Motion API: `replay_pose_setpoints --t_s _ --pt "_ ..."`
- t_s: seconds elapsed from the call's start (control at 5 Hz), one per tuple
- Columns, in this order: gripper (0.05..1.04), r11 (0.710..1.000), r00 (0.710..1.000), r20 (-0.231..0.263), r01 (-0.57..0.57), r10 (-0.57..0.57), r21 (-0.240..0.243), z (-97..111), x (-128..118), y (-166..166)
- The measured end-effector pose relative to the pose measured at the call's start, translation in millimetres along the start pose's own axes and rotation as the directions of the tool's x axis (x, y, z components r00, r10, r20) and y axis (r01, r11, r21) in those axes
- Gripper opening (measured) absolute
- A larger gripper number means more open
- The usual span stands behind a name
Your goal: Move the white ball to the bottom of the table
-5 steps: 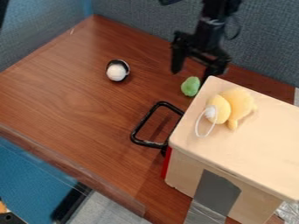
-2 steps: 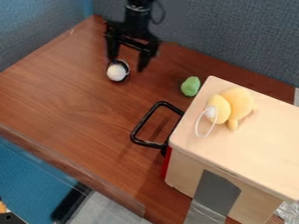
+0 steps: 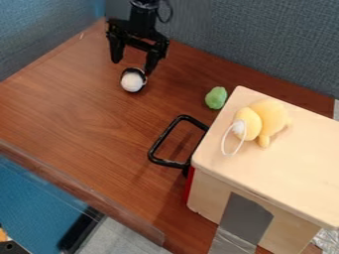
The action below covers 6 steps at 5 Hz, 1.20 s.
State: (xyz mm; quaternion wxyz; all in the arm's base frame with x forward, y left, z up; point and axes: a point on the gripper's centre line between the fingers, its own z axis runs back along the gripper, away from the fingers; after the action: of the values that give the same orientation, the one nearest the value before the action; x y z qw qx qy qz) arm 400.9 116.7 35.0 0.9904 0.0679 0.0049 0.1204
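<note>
1. The wooden box (image 3: 285,163) stands on the worktop (image 3: 86,109), grey tape (image 3: 245,216) running down its near side.
2. A black loop handle (image 3: 169,162) juts from the box's left side, as seen in the view.
3. On top of the box lies a yellow soft toy (image 3: 268,116) with a white string loop.
4. A green lump (image 3: 216,97) sits just beside the box's far left corner.
5. The white ball (image 3: 133,82), dark around its edge, rests on the worktop, well apart from the box, beyond it and leftward.
6. Farther from the box than the ball, the claw (image 3: 132,67) is wide; whether one fingertip touches the ball, I cannot tell.
</note>
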Motion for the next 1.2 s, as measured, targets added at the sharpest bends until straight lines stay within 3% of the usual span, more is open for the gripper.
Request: replay_pose_setpoints --t_s 0.2,0.6,0.8,1.0,1.2 --pt "0.999 1.0 0.999 -0.046 -0.014 0.015 0.025 -15 2 4" --pt "0.964 0.999 0.994 -0.103 -0.039 0.042 0.03 -32 -2 2" --pt "0.707 0.999 0.994 -0.104 -0.03 0.033 0.024 -38 -10 -1" --pt "0.594 1.0 0.998 -0.069 0.001 0.001 0.019 -22 -21 -14" --pt "0.59 1.0 1.0 0.011 0.027 -0.027 0.007 5 -42 -30"
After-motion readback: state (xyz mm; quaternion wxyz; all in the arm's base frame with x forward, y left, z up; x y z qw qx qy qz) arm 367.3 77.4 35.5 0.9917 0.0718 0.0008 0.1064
